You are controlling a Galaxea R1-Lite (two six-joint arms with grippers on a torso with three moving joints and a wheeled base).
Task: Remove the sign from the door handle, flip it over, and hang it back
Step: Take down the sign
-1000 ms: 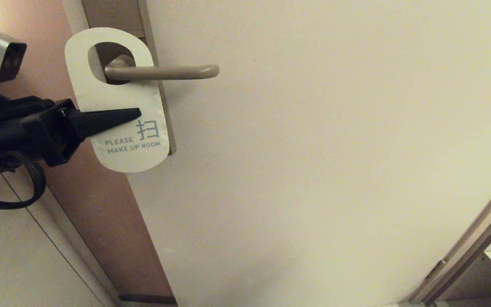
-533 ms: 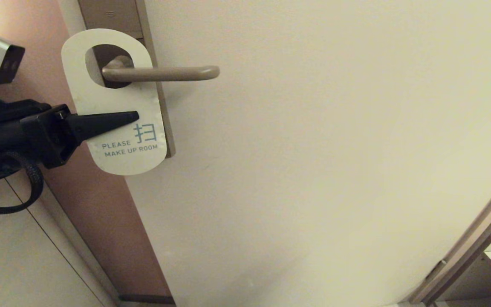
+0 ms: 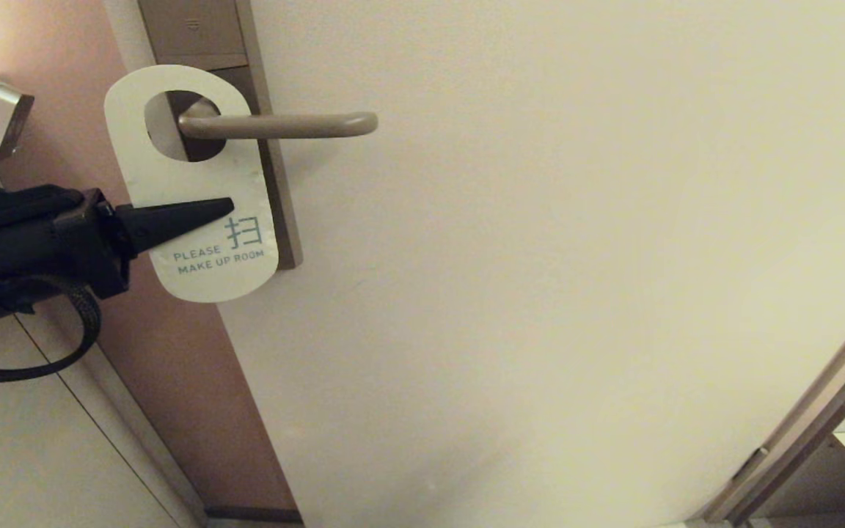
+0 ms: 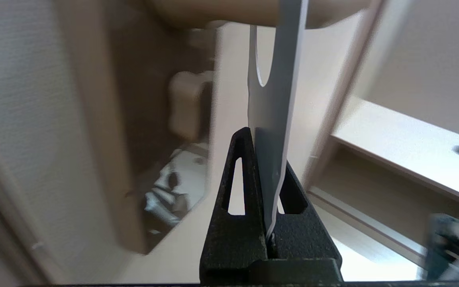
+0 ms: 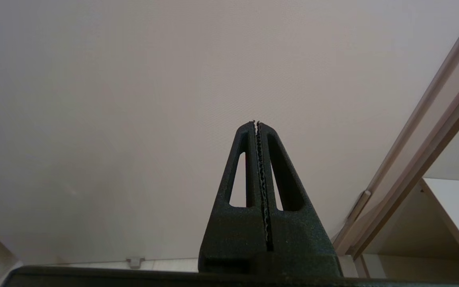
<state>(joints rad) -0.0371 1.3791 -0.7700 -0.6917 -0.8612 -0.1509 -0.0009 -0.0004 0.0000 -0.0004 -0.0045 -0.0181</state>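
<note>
Only one sign [image 3: 195,183], pinched by the left hand [image 3: 228,207], one handle [image 3: 276,125].

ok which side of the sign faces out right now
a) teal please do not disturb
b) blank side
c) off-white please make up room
c, the sign shows its off-white face with "PLEASE MAKE UP ROOM" printed low on it, its oval hole around the door handle, while the left gripper has its jaws shut on the card.
</note>
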